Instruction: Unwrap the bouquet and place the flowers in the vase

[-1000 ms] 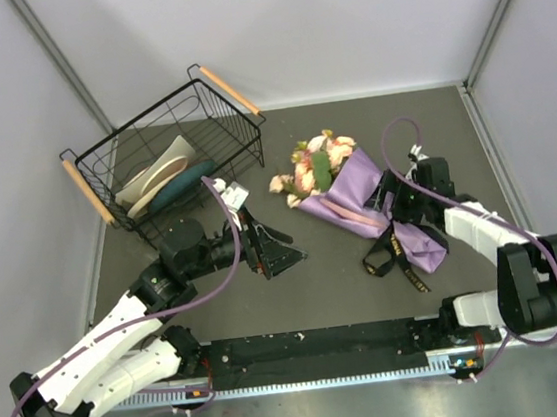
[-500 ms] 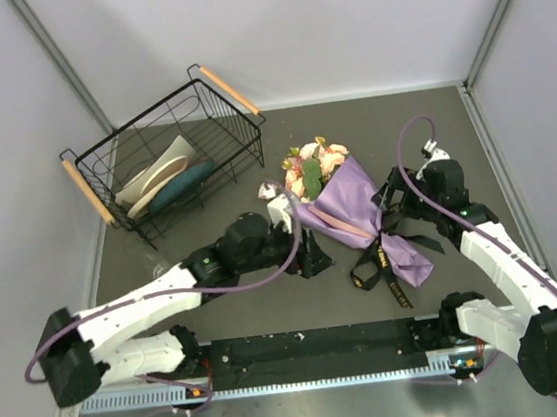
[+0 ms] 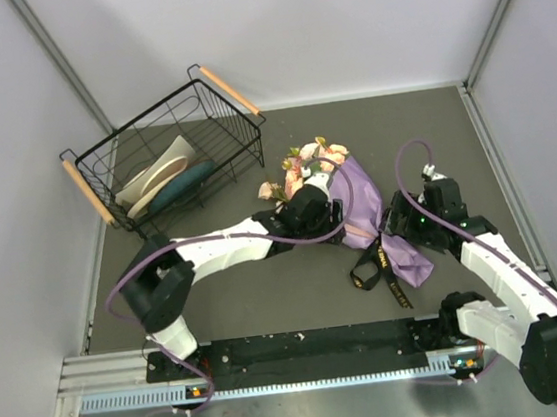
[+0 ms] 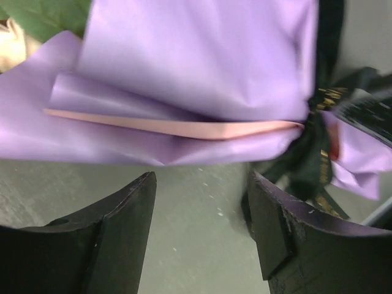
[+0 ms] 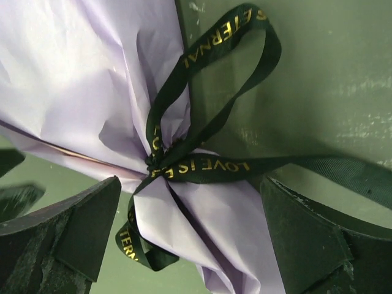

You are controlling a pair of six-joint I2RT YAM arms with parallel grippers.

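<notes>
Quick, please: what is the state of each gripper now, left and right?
Left gripper: open, empty, bouquet just ahead.
Right gripper: open wide, the ribbon knot just ahead of its fingertips, not clamped.

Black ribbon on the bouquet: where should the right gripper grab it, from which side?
Probably the ribbon's flat tail, running from the knot over bare table. Come down from above with the right gripper, jaws across the tail: it lies clear of the purple paper, while the knot is bunched tight against it.
</notes>
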